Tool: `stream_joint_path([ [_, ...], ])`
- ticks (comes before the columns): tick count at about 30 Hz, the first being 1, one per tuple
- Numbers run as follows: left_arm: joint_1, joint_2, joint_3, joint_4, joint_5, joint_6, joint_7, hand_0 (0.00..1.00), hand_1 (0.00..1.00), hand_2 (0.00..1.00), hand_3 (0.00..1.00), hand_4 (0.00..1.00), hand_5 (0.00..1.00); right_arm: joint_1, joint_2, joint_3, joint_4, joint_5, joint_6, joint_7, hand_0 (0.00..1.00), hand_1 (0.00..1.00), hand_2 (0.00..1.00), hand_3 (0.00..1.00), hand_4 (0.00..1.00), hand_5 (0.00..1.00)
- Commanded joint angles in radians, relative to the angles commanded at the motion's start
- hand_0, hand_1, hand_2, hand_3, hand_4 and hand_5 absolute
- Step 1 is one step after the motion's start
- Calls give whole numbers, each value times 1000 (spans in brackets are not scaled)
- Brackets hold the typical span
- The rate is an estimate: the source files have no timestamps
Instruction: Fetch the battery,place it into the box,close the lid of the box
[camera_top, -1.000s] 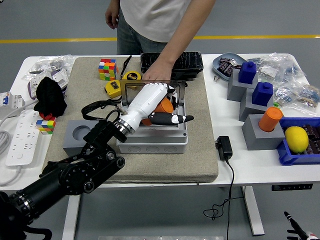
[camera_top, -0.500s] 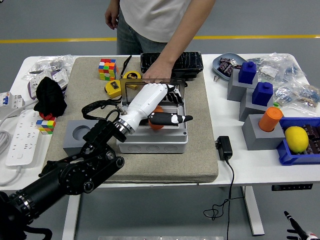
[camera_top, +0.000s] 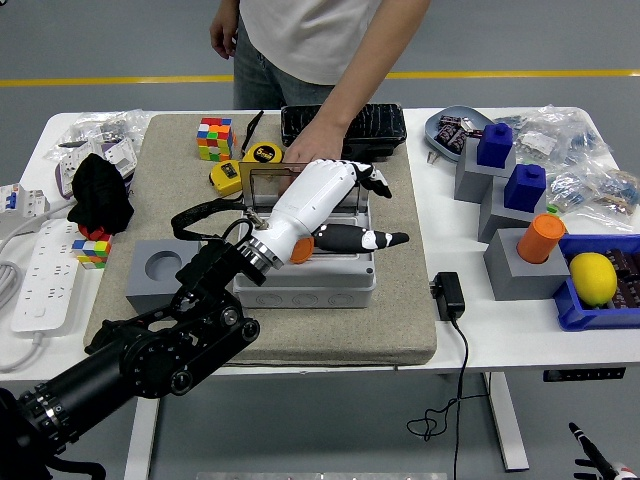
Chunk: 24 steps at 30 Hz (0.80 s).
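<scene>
Head view: the left hand (camera_top: 335, 205), white with black-tipped digits, hovers over the light grey plastic box (camera_top: 305, 275) on the beige felt mat (camera_top: 400, 300). Its fingers (camera_top: 372, 182) are spread and the thumb juts right; nothing appears clasped. The orange cylindrical battery (camera_top: 301, 249) peeks out beneath the wrist, apparently already lying in the box, though the arm hides most of it.

The box's transparent hinged lid (camera_top: 268, 182) stands upright at the far side, and a person's hand (camera_top: 312, 148) rests on its top edge. Risk, as I judge it: if the robot sweeps back to catch the lid, its digits could strike the person's hand or pinch it against the lid. A hard push could also slide the box across the mat, and a battery sitting proud of the rim would stop the lid from seating.

Room is tight behind: a black textured case (camera_top: 345, 125) and a yellow tape measure (camera_top: 228, 176) lie just beyond the lid. To the right the mat is bare up to its edge, so withdrawal that way looks safest. The right hand just shows at the bottom-right corner, below the table edge.
</scene>
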Motion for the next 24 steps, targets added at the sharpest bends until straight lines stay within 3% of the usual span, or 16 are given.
stream_joint_path([
  [7, 3, 0, -15, -92, 7, 21, -14, 480, 522, 501, 519, 998, 652, 1, 0, 1, 0, 1, 0, 0, 896, 759, 727, 772, 998, 947],
  [8, 3, 0, -21, -105, 9, 26, -17, 495, 598, 543, 523, 998, 657, 2, 0, 0, 0, 2, 0, 0, 895, 759, 726, 772, 998, 948],
  [10, 3, 0, -33, -124, 14, 34, -19, 495, 598, 543, 523, 998, 657, 2, 1, 1, 0, 3, 0, 1, 895, 759, 726, 772, 998, 948],
  [13, 4, 0, -64, -151, 36, 27, 6, 495, 598, 543, 523, 998, 657, 2, 1, 0, 0, 6, 0, 1, 895, 759, 726, 772, 998, 948],
  [14, 5, 0, -72, -158, 44, 18, 19, 801, 925, 812, 688, 998, 771, 2, 1, -1, 0, 7, 0, 1, 894, 759, 726, 772, 998, 948],
  [17, 8, 0, -119, -217, 100, -54, 122, 801, 925, 812, 688, 998, 771, 2, 1, 2, 0, 5, -1, 0, 894, 759, 726, 772, 998, 948],
  [19, 7, 0, -145, -252, 143, -79, 185, 801, 925, 812, 688, 998, 771, 2, 1, 3, 0, 5, -2, 0, 894, 759, 726, 772, 998, 948],
  [20, 6, 0, -156, -268, 163, -90, 219, 998, 998, 998, 918, 998, 998, 1, 1, 3, 0, 5, -2, 0, 894, 759, 726, 772, 998, 949],
  [24, -7, 0, -207, -325, 242, -180, 376, 998, 998, 998, 918, 998, 998, 1, 2, 1, 0, 6, -2, 0, 894, 759, 726, 772, 998, 949],
])
